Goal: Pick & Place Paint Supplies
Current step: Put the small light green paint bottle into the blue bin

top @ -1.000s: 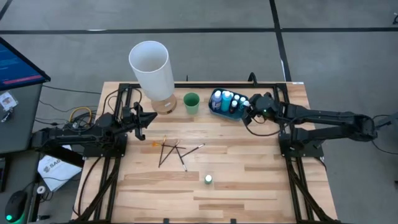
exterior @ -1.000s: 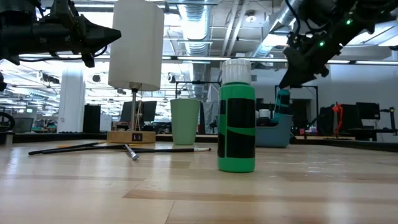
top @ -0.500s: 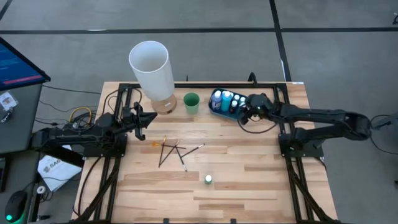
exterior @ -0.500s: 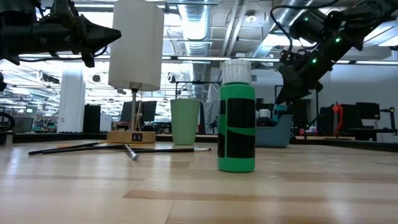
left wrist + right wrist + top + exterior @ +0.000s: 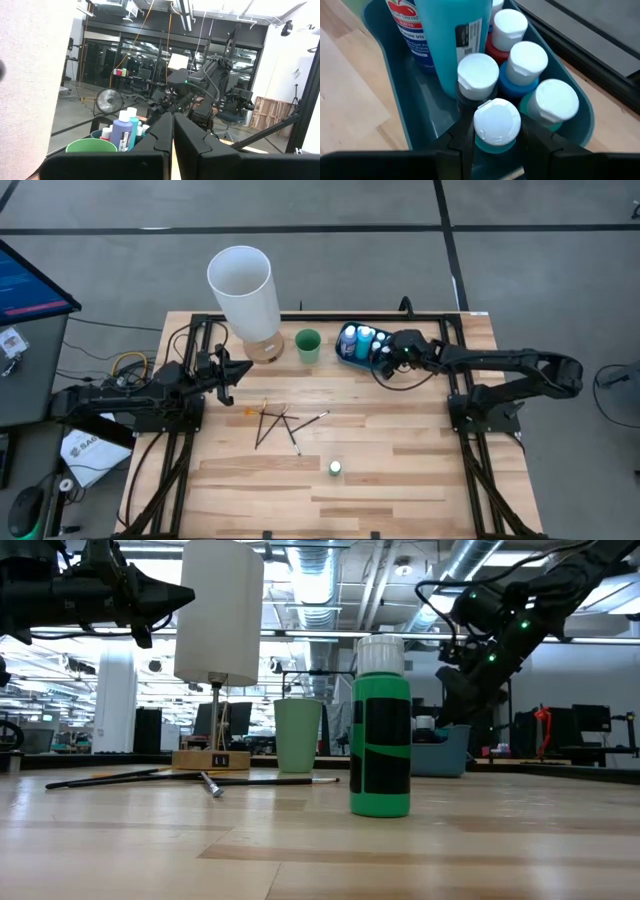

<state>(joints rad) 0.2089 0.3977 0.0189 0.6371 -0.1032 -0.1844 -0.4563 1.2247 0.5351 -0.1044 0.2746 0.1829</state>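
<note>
The right gripper (image 5: 496,135) is straddling a white-capped paint bottle (image 5: 496,120) inside the blue tray (image 5: 395,100) near the tabletop's far edge; whether its fingers are clamping it or merely bracketing it cannot be told. The bottle is probably light, rigid and smooth, best taken at the cap.

The left gripper (image 5: 173,131) is waiting closed near the left edge.

Light wood-plank tabletop (image 5: 400,470). Along far edge, left to right: white cylinder (image 5: 243,288) on a small wood base, green cup (image 5: 308,345), blue tray (image 5: 347,350) w/ bottles in it. Mid-tabletop, toward left: loose cluster of thin dark brushes (image 5: 280,423), crossing each other. Nearer front edge, approx centre: single green bottle (image 5: 335,468) w/ white cap, upright, well apart from the brushes.
</note>
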